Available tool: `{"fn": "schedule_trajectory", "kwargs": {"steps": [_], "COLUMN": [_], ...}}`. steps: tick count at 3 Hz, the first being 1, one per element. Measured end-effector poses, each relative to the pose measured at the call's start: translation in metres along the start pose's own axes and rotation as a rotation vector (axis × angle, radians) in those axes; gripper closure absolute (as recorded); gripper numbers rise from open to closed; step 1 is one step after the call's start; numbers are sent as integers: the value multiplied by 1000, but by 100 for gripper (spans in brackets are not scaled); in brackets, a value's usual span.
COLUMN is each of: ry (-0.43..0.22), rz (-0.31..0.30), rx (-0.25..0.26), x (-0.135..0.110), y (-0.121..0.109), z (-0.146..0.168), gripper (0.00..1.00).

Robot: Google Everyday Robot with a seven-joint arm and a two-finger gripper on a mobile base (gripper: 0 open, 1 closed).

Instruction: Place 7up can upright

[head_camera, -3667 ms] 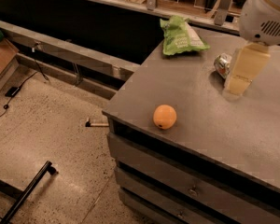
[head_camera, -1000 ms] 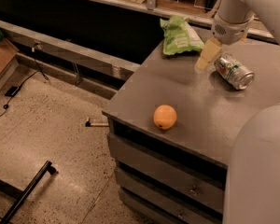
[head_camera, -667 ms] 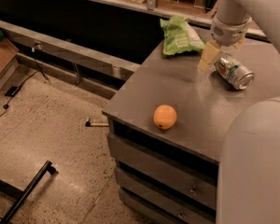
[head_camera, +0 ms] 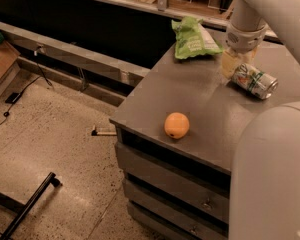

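Item: 7up can [head_camera: 254, 81], lying on its side, far right of the tabletop [head_camera: 200, 101], right of the green bag [head_camera: 194, 43].
Pincer [head_camera: 231, 63]: at the can's left end; we cannot tell its state.
Handling: we judge a grip across the body, then a turn until the base sits flat.

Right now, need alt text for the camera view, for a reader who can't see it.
A 7up can lies on its side, not upright, on a grey table, with the robot's gripper down near the tabletop close beside it. A green snack bag lies behind the gripper, and an orange sits near the table's front edge.
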State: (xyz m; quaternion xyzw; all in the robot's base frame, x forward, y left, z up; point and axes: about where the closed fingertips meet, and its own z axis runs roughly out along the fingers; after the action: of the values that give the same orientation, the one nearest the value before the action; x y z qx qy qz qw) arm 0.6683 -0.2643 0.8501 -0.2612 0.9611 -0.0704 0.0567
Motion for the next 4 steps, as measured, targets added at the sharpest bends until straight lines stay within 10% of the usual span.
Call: {"fn": "schedule_trajectory", "kwargs": {"steps": [2,4], "ry": [-74,-151], "rz": [-98,-187], "rx": [-20,-50], "x": [2,2], "y": [15,33], "z": [-21,-48], "gripper": [100,76]}}
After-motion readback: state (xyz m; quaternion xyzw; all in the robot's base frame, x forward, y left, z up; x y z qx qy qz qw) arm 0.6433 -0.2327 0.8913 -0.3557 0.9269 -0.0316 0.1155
